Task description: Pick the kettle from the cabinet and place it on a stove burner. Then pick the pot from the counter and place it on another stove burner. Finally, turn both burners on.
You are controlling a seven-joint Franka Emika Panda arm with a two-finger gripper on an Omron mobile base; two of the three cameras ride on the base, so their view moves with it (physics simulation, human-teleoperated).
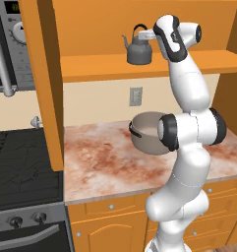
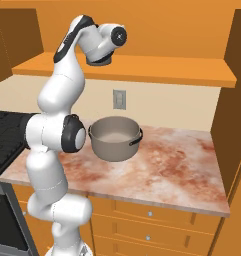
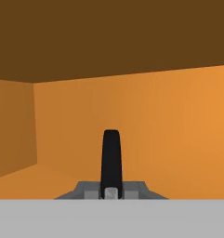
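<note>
The kettle's [image 3: 111,160] dark arched handle rises edge-on, as a narrow upright loop, just above the gripper [image 3: 111,191], which sits right at its foot; whether the fingers pinch it I cannot tell. Behind the handle stands the cabinet's [image 3: 146,121] orange back wall, a side panel to its left and shadowed brown above.
</note>
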